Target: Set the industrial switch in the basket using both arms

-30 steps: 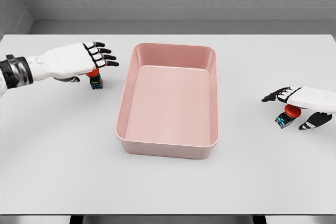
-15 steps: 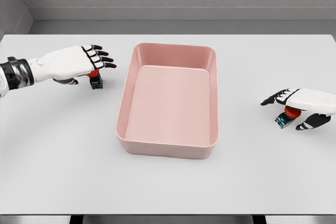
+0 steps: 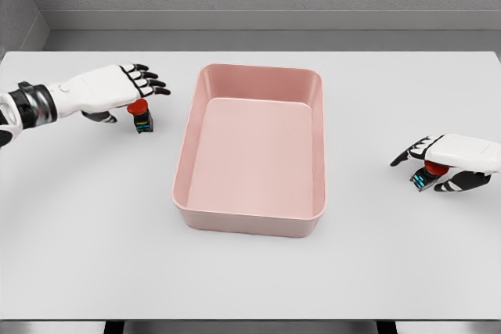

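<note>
Two small industrial switches, each with a red button on a black and blue body, stand on the white table. The left switch [image 3: 142,118] is upright beside the basket's far left corner. My left hand [image 3: 131,98] hovers just behind and above it, fingers spread, holding nothing. The right switch [image 3: 428,175] leans over near the table's right edge. My right hand [image 3: 423,170] cups over it, fingers reaching past it to the left and thumb close on its right, without a clear grip. The pink rectangular basket [image 3: 188,140] sits in the middle with nothing in it.
The white table [image 3: 86,224] stretches wide around the basket, with a grey wall behind its far edge. The basket's raised walls stand between the two hands. The right switch lies close to the table's right side.
My left hand has drawn back to the left, uncovering more of the left switch. My right hand has sunk lower over the right switch and its thumb has come in closer.
</note>
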Available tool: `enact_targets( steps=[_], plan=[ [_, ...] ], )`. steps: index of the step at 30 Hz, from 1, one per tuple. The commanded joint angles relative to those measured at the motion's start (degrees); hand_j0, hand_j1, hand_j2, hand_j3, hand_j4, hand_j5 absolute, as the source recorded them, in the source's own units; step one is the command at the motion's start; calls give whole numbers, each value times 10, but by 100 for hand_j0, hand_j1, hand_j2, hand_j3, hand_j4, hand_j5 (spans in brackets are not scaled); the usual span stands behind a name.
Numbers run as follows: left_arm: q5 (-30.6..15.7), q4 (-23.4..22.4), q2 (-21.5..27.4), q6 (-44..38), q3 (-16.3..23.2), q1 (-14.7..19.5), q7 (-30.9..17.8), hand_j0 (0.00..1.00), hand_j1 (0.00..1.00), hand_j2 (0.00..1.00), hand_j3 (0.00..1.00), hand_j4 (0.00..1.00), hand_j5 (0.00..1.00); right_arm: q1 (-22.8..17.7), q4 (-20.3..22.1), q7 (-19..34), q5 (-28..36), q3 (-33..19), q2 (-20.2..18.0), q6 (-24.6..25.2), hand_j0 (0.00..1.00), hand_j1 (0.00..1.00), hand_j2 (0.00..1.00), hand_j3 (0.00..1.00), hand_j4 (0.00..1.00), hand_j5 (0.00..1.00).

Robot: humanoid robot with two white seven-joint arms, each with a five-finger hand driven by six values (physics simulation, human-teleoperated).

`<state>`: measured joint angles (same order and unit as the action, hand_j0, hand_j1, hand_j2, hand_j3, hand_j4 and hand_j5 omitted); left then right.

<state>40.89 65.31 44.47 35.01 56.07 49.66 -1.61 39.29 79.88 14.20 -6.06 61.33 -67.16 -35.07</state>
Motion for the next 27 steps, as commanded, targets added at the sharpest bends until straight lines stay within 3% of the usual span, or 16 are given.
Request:
enact_targets(
  steps=[1, 18, 24, 27],
  plan=[
    [-3, -5, -9, 0, 5, 0, 0, 100, 100, 100, 100, 100, 100, 0, -2, 1, 3, -1, -1, 1, 77, 77, 77, 77, 77, 77],
    [-1, -20, -10, 0, 6, -4, 2, 100, 100, 100, 100, 100, 100, 0, -2, 0, 3, -2, -6, 1, 56, 56, 56, 56, 56, 56],
    [-1, -21, -11, 0, 6, -4, 2, 77, 77, 77, 77, 77, 77, 2, -2, -1, 3, -2, -7, 1, 51, 51, 51, 51, 51, 51],
    [-1, -21, -15, 0, 6, -4, 2, 72, 72, 72, 72, 72, 72, 1, -2, 1, 4, -22, -6, 1, 50, 50, 50, 50, 50, 50]
  ],
)
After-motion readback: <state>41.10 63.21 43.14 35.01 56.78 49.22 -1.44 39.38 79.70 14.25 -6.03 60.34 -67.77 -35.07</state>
